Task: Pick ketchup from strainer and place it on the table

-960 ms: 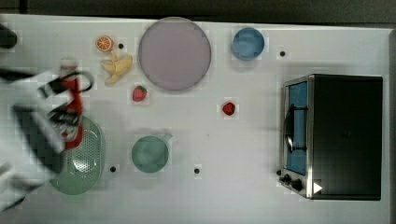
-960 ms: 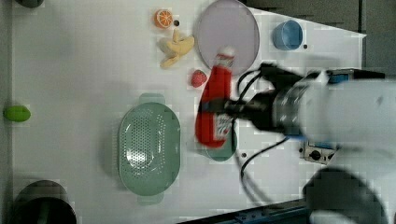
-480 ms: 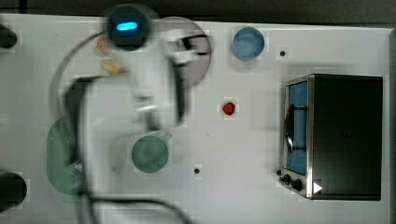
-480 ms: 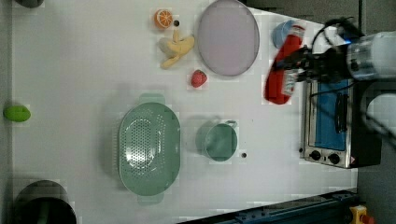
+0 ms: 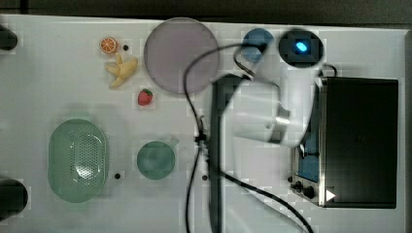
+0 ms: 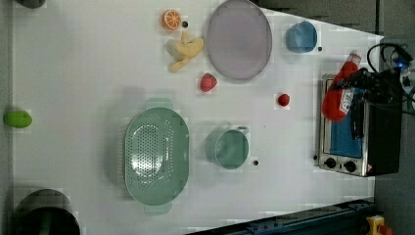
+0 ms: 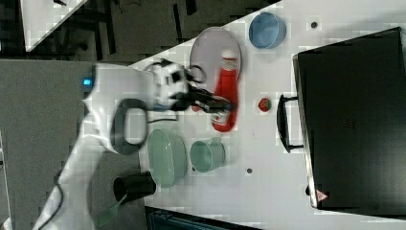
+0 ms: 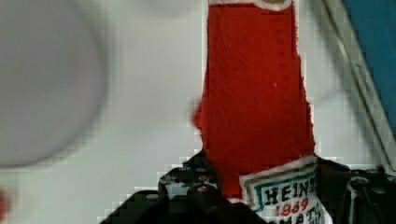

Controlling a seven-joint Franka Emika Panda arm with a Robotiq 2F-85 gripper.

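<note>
The pick is done: the strainer lies empty, well away from the fingers, which are clamped around the ketchup at its label, carrying it above the bench; setting it down remains

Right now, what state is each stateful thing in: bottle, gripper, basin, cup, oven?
ketchup: capped, held off the table
gripper: shut on the ketchup at its label
strainer: empty, upright
green cup: upright, looks empty
toaster oven: door shut
</note>
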